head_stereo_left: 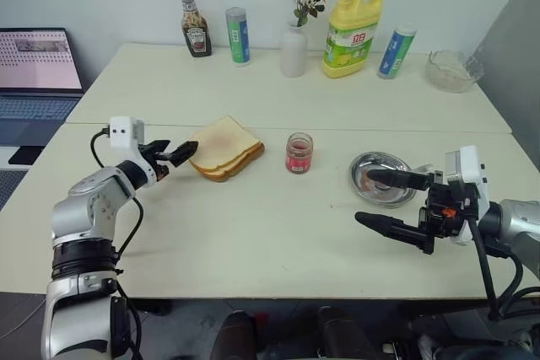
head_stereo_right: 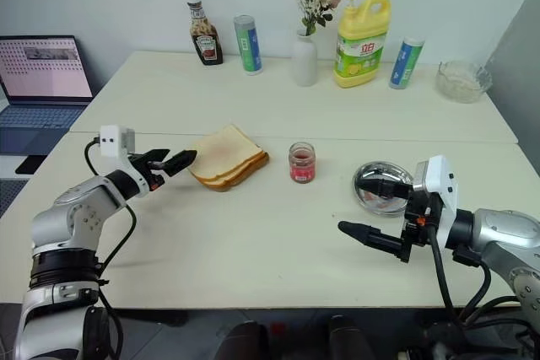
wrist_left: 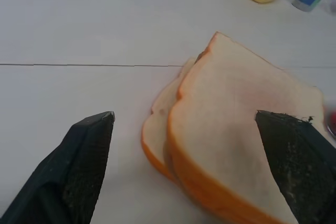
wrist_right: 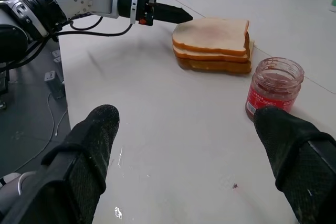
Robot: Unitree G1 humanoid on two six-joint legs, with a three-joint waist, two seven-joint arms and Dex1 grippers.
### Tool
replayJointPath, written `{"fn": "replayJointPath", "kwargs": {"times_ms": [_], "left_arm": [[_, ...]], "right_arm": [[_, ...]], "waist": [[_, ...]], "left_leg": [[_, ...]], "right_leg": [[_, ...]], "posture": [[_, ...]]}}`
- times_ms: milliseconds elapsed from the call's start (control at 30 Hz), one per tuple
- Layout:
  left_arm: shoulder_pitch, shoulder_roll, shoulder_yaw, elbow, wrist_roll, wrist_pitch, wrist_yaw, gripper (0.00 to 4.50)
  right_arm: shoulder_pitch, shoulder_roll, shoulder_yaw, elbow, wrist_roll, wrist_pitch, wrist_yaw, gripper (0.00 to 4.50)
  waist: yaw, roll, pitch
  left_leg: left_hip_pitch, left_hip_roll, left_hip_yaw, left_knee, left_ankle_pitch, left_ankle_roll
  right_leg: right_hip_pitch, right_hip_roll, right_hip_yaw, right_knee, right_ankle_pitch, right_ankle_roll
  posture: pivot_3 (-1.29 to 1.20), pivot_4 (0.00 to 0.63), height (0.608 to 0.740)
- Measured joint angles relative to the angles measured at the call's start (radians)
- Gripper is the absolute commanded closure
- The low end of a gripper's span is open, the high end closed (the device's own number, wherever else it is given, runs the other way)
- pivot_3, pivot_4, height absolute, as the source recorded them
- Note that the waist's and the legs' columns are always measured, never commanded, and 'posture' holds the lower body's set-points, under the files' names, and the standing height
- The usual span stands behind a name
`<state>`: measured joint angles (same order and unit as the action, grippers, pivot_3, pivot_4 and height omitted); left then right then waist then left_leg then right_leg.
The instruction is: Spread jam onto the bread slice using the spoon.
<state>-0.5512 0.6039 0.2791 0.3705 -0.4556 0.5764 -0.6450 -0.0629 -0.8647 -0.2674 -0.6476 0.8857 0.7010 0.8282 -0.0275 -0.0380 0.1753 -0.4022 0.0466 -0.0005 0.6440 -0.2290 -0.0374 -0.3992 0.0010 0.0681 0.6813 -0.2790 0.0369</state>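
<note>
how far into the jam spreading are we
Early. Done: nothing shows yet; the top bread slice has only a faint pink tinge, no clear jam layer, and the jam sits in its open jar. In hand: neither gripper holds anything; the open left gripper is at the bread's edge, the right gripper open near the steel dish. Left: get the spoon, scoop, spread.

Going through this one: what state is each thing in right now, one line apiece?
jam jar: upright, lid off, partly full.
bread slice: on top of the stack, untouched, no jam.
steel dish: flat on the table.
left gripper: open, empty, beside the bread.
right gripper: open, empty.
</note>
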Motion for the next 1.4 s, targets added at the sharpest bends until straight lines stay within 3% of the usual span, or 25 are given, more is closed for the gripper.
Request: {"fn": "replayJointPath", "kwargs": {"times_ms": [367,833,1100,1400], "left_arm": [[-0.025,0.002,-0.029,0.028,0.044,-0.039,-0.017,4.45],[-0.009,0.025,-0.024,-0.122,0.009,-0.003,-0.091,4.48],[0.033,0.044,-0.004,-0.289,-0.113,0.121,-0.162,4.48],[0.051,0.137,0.000,-0.507,-0.296,0.300,-0.251,4.48]], "right_arm": [[0.003,0.004,0.006,0.000,0.000,-0.005,0.000,0.00],[-0.006,0.008,0.014,0.017,-0.001,-0.015,0.002,0.00],[-0.009,0.016,0.017,0.024,-0.009,-0.018,-0.001,0.00],[-0.009,0.010,0.011,0.035,-0.006,-0.018,0.010,0.00]], "waist": [[-0.001,0.000,0.000],[-0.001,0.000,0.000],[-0.001,0.000,0.000],[-0.002,0.000,0.000]], "left_leg": [[0.000,0.000,0.000,0.000,0.000,0.000],[0.000,0.000,0.000,0.000,0.000,0.000],[0.000,0.000,0.000,0.000,0.000,0.000],[0.000,0.000,0.000,0.000,0.000,0.000]], "right_leg": [[0.000,0.000,0.000,0.000,0.000,0.000],[0.000,0.000,0.000,0.000,0.000,0.000],[0.000,0.000,0.000,0.000,-0.001,0.001],[0.000,0.000,0.000,0.000,-0.002,0.004]], "posture": [[0.00,0.150,0.740],[0.00,0.150,0.740],[0.00,0.150,0.740],[0.00,0.150,0.740]]}}
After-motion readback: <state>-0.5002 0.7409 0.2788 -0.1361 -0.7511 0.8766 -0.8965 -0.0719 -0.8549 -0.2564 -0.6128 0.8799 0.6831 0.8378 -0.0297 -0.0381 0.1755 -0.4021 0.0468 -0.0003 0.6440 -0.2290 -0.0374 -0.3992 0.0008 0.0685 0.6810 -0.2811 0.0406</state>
